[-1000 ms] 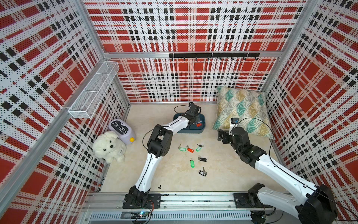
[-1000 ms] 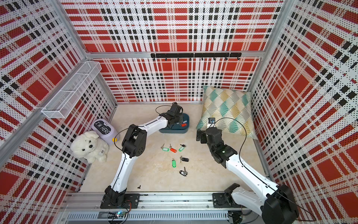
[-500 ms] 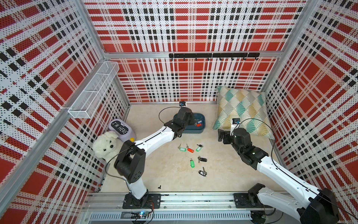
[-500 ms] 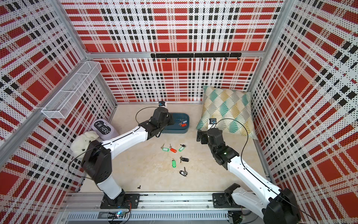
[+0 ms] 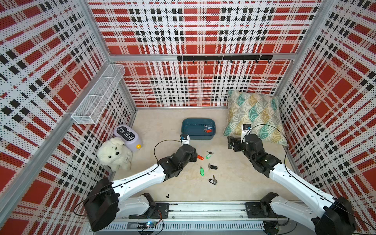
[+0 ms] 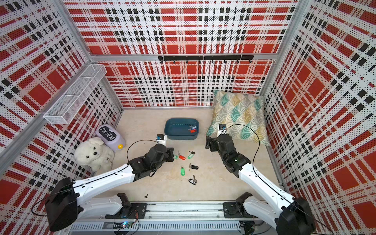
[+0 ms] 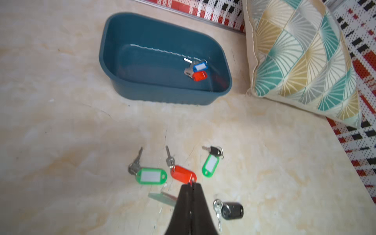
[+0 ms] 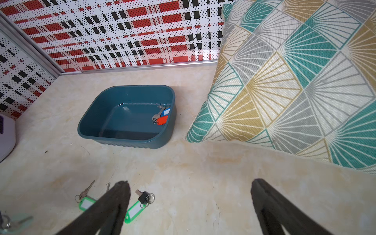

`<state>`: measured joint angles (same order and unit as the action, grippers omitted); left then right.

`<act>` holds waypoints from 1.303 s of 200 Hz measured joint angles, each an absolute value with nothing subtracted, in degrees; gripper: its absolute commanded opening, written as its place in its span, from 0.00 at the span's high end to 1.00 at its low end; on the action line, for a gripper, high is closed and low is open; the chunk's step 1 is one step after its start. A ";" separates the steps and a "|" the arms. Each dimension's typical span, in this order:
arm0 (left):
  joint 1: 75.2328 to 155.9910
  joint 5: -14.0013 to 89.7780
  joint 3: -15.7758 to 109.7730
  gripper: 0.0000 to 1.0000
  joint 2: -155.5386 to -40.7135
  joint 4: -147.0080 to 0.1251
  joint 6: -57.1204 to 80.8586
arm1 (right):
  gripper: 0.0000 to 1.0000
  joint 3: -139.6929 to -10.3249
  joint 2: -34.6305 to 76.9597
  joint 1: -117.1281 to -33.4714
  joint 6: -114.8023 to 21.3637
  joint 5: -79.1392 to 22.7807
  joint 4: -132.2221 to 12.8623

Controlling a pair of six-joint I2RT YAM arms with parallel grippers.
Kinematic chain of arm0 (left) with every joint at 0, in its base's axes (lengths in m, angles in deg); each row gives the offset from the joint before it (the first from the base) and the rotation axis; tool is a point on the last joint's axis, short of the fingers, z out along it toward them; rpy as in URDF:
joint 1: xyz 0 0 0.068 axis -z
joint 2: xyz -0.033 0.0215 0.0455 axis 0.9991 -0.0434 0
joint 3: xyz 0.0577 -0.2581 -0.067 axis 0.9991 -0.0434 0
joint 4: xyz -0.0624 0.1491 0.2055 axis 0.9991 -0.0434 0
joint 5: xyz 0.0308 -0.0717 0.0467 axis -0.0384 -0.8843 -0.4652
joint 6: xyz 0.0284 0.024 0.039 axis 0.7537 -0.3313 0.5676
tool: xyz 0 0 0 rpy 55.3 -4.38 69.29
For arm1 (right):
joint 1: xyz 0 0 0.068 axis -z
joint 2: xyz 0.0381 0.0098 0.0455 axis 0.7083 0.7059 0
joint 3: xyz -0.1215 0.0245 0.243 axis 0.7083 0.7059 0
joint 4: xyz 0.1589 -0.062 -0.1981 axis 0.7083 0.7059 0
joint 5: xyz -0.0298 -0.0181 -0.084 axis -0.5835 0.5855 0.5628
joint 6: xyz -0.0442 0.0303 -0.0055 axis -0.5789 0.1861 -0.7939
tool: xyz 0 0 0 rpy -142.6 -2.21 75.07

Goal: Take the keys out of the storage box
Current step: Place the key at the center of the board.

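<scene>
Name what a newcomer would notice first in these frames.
Loud red, black and white plaid walls enclose everything. Scattered keys with bright tags lie on the floor at centre, and a blue-tagged key and a red-tagged key sit in the teal storage box farther back, near the patterned pillow.

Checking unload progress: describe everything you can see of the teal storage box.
The storage box is a shallow dark teal-blue tub, plastic-looking, rectangular with rounded corners and a ribbed outer wall. It sits upright on the beige floor beside the pillow, not touching it. Two keys lie together inside at the pillow end: one blue-tagged, one red-tagged.
</scene>
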<state>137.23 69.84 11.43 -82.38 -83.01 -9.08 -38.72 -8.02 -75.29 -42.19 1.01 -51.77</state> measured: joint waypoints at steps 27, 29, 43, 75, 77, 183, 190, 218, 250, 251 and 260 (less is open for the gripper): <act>139.78 68.99 5.42 1.00 -79.34 -82.99 -11.93 | 0.00 -38.75 -7.91 -75.29 -42.21 1.62 -51.77; 139.87 68.93 5.05 1.00 -79.21 -82.97 -12.17 | 0.00 -38.75 -7.87 -75.29 -42.21 1.67 -51.77; 140.64 68.47 2.76 1.00 -78.77 -83.01 -13.48 | 0.00 -38.75 -7.69 -75.29 -42.21 1.69 -51.77; 142.10 67.26 -0.35 1.00 -78.97 -82.03 -15.71 | 0.00 -38.75 -7.32 -75.29 -42.21 1.75 -51.77; 142.17 67.13 -0.54 1.00 -79.05 -81.85 -15.82 | 0.00 -38.75 -7.30 -75.29 -42.21 1.78 -51.77; 138.41 63.61 -6.03 0.77 -82.62 -74.86 -18.05 | 0.00 -38.75 -7.23 -75.29 -42.19 1.40 -51.77; 137.82 63.46 -6.03 0.70 -82.73 -74.68 -18.02 | 0.00 -38.75 -7.23 -75.29 -42.19 1.36 -51.77; 135.37 63.16 -5.88 0.42 -82.36 -75.01 -17.43 | 0.00 -38.75 -7.08 -75.29 -42.26 1.16 -51.77; 132.16 63.33 -3.36 0.35 -79.01 -77.70 -15.99 | 0.00 -38.81 -5.18 -75.29 -43.02 0.51 -51.77; 132.07 63.37 -3.25 0.35 -78.92 -77.74 -15.86 | 0.00 -38.81 -5.11 -75.29 -43.07 0.49 -51.77; 130.67 63.44 -2.14 0.32 -77.68 -78.27 -15.29 | 0.00 -38.94 -4.24 -75.29 -43.48 -0.02 -51.77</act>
